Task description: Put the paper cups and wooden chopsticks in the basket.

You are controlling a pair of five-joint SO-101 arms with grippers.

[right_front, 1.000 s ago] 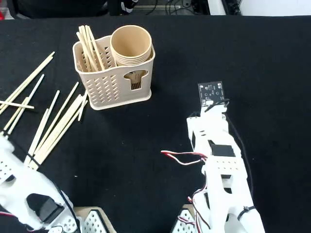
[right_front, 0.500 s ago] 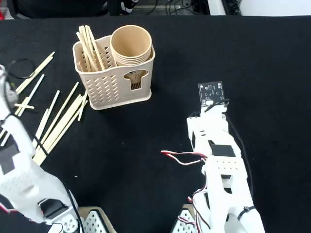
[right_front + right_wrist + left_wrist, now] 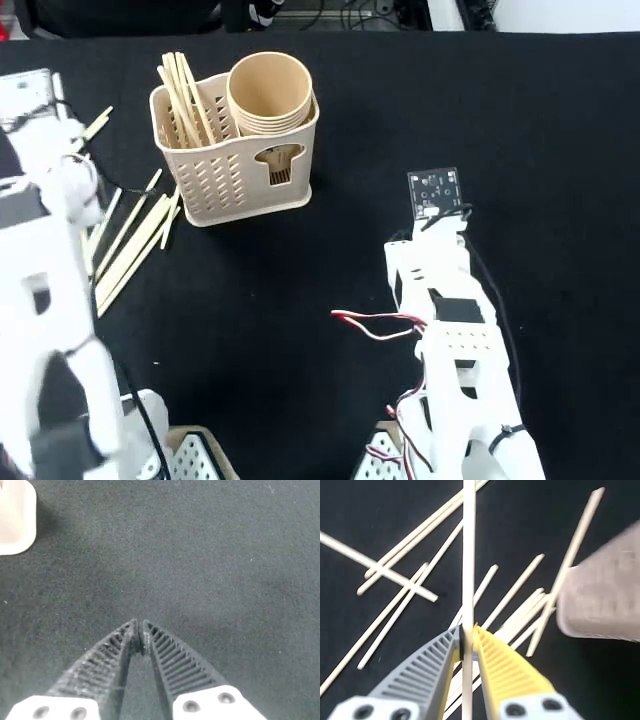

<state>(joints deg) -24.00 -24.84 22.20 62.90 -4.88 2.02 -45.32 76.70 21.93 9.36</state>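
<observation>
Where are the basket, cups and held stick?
Beige slotted plastic basket (image 3: 235, 180), high view, front wall.
Stacked tan paper cups (image 3: 268, 85), high view, inside.
Thin wooden chopstick (image 3: 468, 555), left wrist view, shaft.

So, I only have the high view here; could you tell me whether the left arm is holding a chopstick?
Observer: Yes. The left gripper is shut on one chopstick, pinched between its grey and yellow fingers.
Operator: Thank you. Is the right gripper carrying anything?
Observer: No. The right gripper is shut with nothing in it, above the bare black table.
</observation>
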